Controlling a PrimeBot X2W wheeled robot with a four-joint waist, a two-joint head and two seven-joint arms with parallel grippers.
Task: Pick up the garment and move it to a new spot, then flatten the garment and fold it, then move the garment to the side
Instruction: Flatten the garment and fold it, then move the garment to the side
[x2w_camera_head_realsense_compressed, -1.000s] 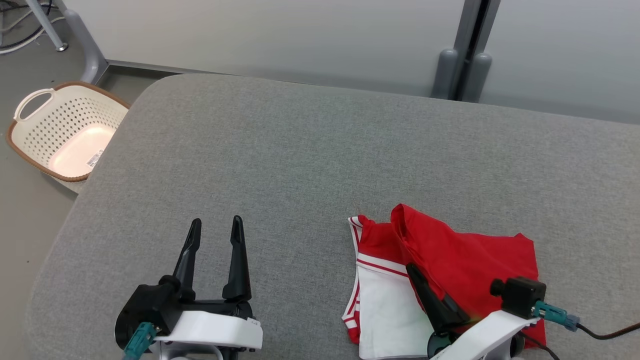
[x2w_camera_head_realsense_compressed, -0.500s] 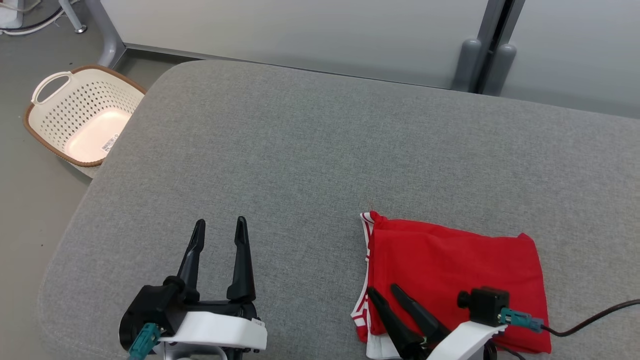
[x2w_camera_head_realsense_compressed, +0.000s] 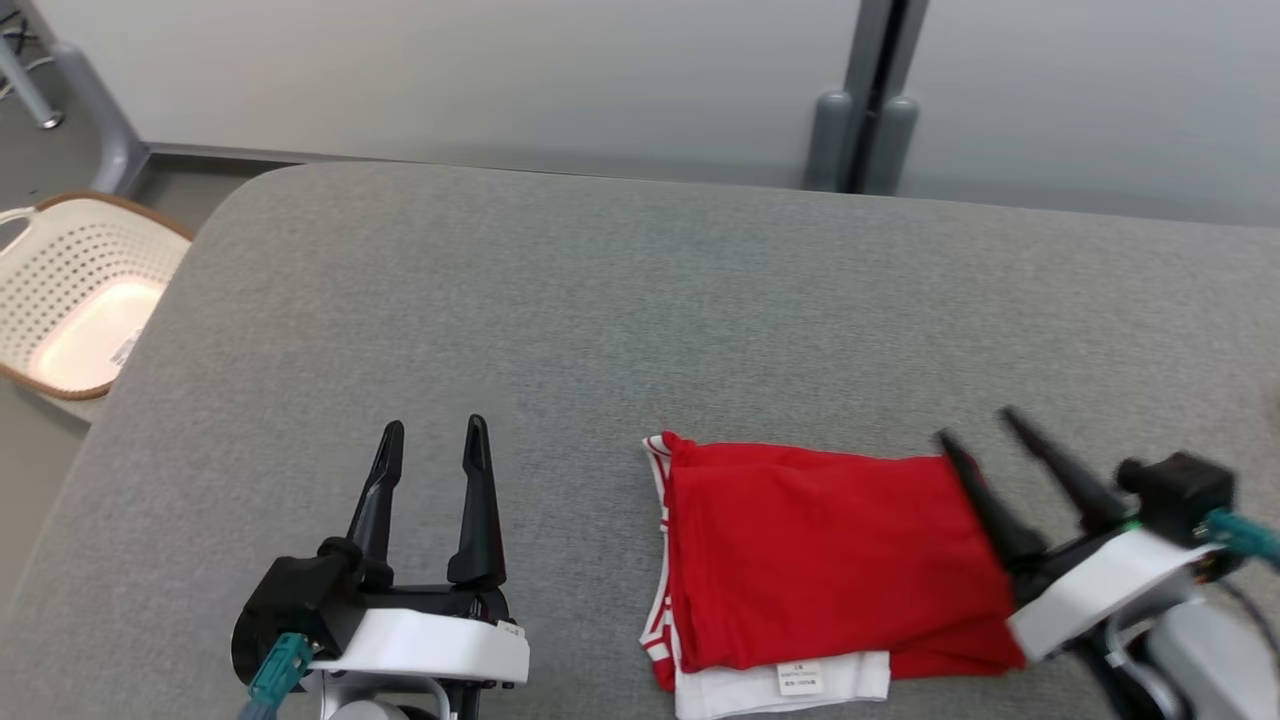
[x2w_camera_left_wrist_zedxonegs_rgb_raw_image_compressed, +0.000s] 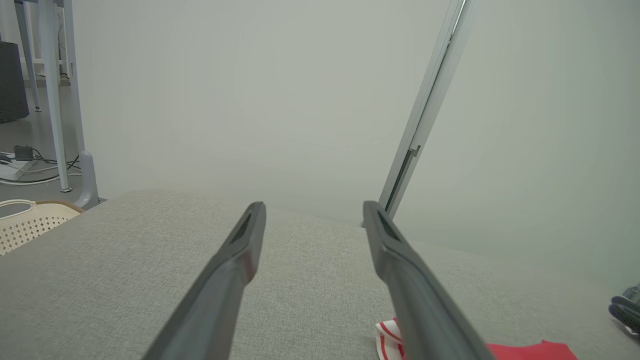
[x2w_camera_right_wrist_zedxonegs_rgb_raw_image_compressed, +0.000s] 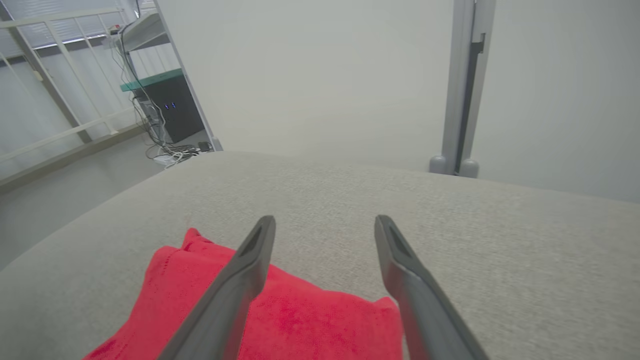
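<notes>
The garment (x2w_camera_head_realsense_compressed: 820, 555) is red with white trim and a white underlayer, folded into a neat rectangle on the grey padded table (x2w_camera_head_realsense_compressed: 600, 300), near the front edge and right of centre. Its red cloth also shows in the right wrist view (x2w_camera_right_wrist_zedxonegs_rgb_raw_image_compressed: 300, 320) and its striped corner in the left wrist view (x2w_camera_left_wrist_zedxonegs_rgb_raw_image_compressed: 387, 337). My right gripper (x2w_camera_head_realsense_compressed: 975, 425) stands open at the garment's right edge, lifted off the cloth, with nothing between its fingers. My left gripper (x2w_camera_head_realsense_compressed: 432, 432) rests open at the lower left, well apart from the garment, and holds nothing.
A cream perforated laundry basket (x2w_camera_head_realsense_compressed: 70, 300) sits on the floor past the table's left edge. Pale wall panels with a grey post (x2w_camera_head_realsense_compressed: 865, 95) stand behind the table. Bare grey padding stretches across the table's far half and left side.
My right gripper let go of the red fold, which now lies flat over the white layer, and drew back to the garment's right edge. The camera also shifted.
</notes>
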